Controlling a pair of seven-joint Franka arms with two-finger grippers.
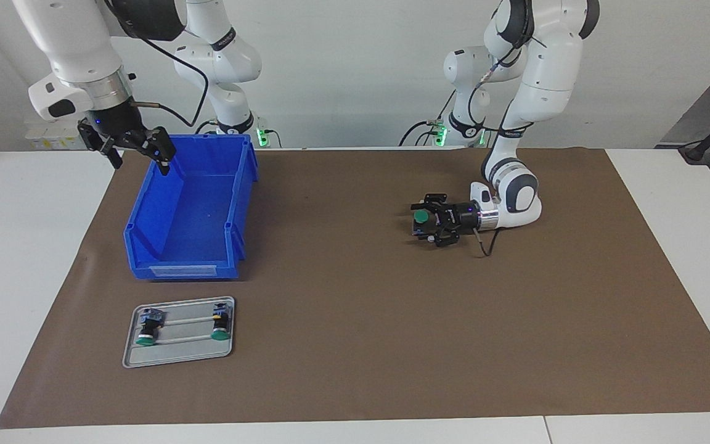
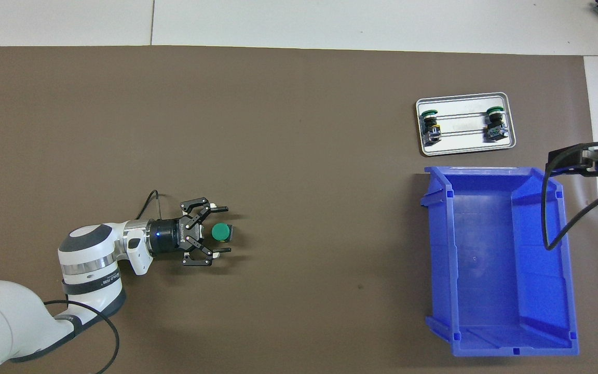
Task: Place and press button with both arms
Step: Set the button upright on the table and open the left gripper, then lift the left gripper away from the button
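The button (image 1: 420, 217) (image 2: 220, 231) stands on the brown mat with its green cap up, toward the left arm's end of the table. My left gripper (image 1: 417, 220) (image 2: 225, 230) lies low and level over the mat, open. Its fingers (image 2: 220, 210) flank the button with a gap on each side and do not hold it. My right gripper (image 1: 139, 160) (image 2: 584, 156) hangs open in the air over the blue bin's side nearest the tray, at the right arm's end. Nothing is in it.
A blue bin (image 1: 145, 243) (image 2: 436, 244) sits on the mat at the right arm's end. Farther from the robots lies a metal tray (image 1: 179, 356) (image 2: 462, 149) with two more green-capped buttons (image 1: 145, 327) (image 1: 219, 325). White table borders the mat (image 1: 355, 320).
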